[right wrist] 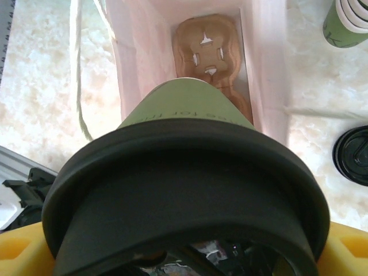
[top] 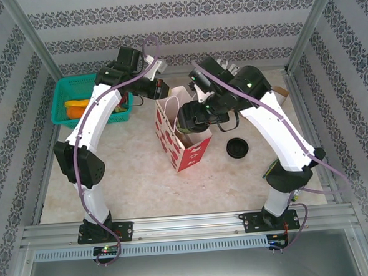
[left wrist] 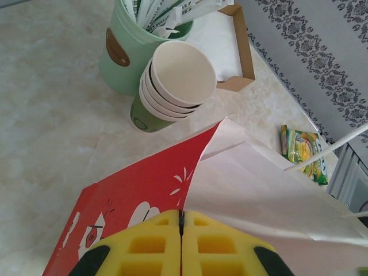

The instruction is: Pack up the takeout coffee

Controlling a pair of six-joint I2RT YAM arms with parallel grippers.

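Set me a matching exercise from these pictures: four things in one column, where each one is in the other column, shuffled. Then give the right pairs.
Things
1. takeout coffee
2. stack of lidless cups
3. loose black lid
4. brown cup carrier

Places
A. on the table beside the pale green container
B. at the bottom of the paper bag
C. held above the open bag
D. flat on the table, right of the bag

Pairs: 1-C, 2-A, 3-D, 4-B
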